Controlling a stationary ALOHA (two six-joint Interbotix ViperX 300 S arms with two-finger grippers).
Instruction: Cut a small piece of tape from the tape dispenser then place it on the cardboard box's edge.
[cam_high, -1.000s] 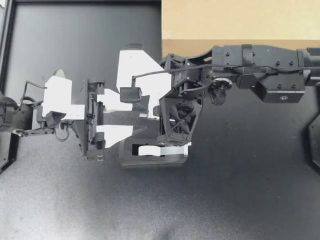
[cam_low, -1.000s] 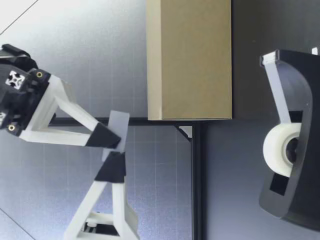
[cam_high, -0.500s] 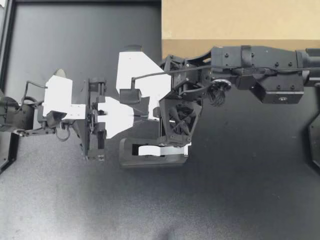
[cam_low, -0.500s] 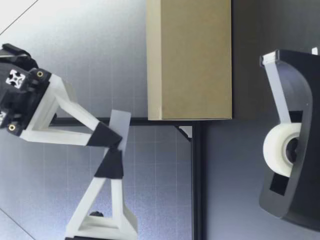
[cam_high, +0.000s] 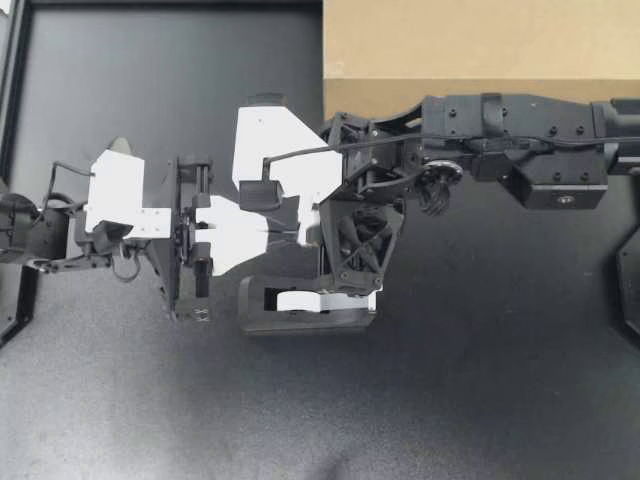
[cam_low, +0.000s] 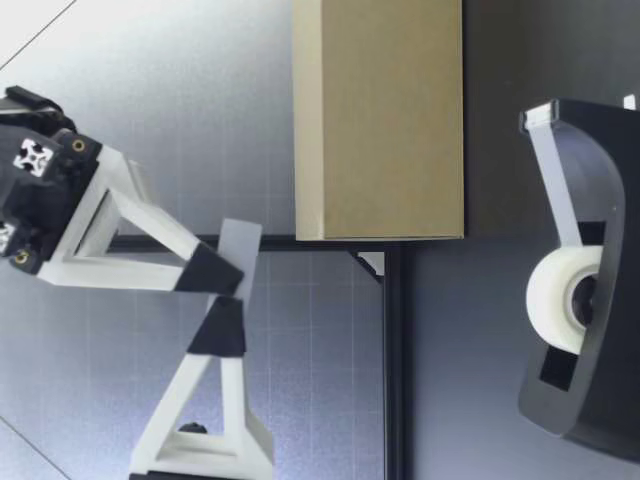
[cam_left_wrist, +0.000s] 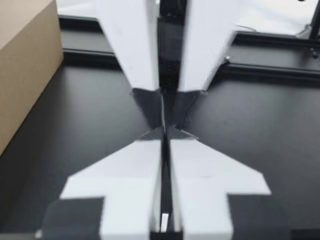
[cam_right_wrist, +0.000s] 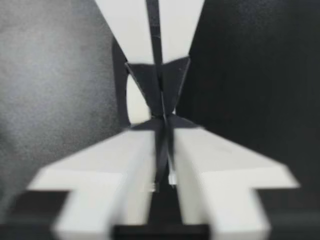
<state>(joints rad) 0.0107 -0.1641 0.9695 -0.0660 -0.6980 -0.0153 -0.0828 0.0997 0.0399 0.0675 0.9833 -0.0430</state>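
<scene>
My left gripper (cam_high: 270, 228) is shut on a short tape piece (cam_low: 238, 258), held in the air above the table. My right gripper (cam_high: 284, 220) meets it tip to tip from above; its fingers (cam_right_wrist: 140, 150) stand slightly apart around the strip, so it is open. In the low view my right gripper (cam_low: 214, 274) slants down onto the strip and my left gripper (cam_low: 225, 328) comes up from beside it. The black tape dispenser (cam_high: 305, 305) with its white roll (cam_low: 555, 300) stands just beneath them. The cardboard box (cam_high: 480, 40) is at the far right of the table.
The box (cam_low: 380, 120) stands upright behind the grippers, farther from the low camera, and also shows beside my left gripper (cam_left_wrist: 163, 134) as a brown wall (cam_left_wrist: 25, 65). The black mat (cam_high: 450, 400) spreads around the dispenser. A dark frame (cam_high: 15, 200) borders the left side.
My left gripper has shut on the tape piece that my right gripper held. My right gripper's fingers have started to part. Neither arm has shifted much.
</scene>
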